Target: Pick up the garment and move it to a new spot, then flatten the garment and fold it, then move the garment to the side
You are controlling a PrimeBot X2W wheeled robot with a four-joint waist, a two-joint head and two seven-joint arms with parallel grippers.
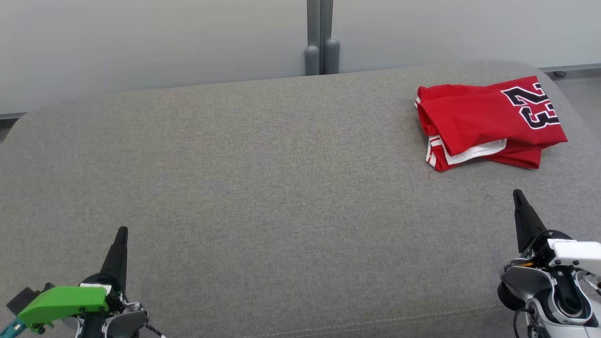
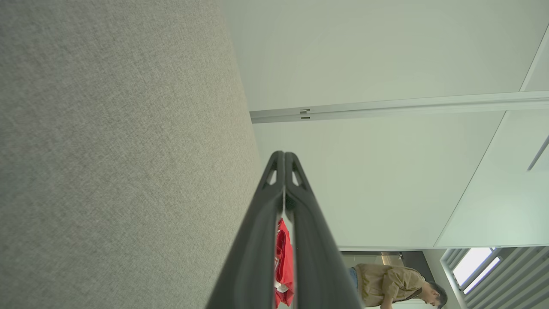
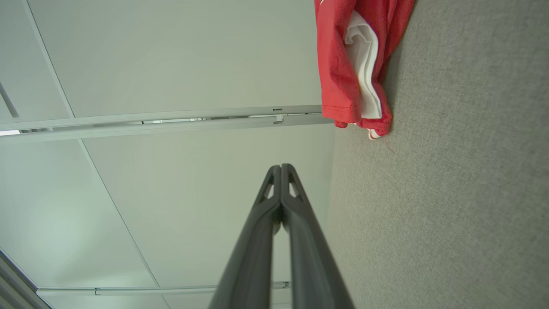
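- Right claw sat at the lower right of the head view, fingers pressed together, holding nothing; the right wrist view showed the same pinched tips against the white wall panels.
- Left claw sat at the lower left, also pinched shut and empty; tips met in its wrist view.
- Garment, a red jersey with "23" showing, lay folded at the far right of the grey cushion, ahead of the right claw and slightly inboard of it, clear of the tips.
- Right arm was plainly nearer; left claw was well apart, across the whole cushion.
- Garment's long axis ran roughly left-right across the head view, white lining poking out on the near edge.
- Edges: the garment's right end was near the cushion's right side and its rounded far corner, so little room to go further right.
- Open room: centre and left of the cushion were bare.
- Judgement: the garment looked folded and parked at the side, so the task was near done; any further nudge would suit the right arm, reaching straight ahead.
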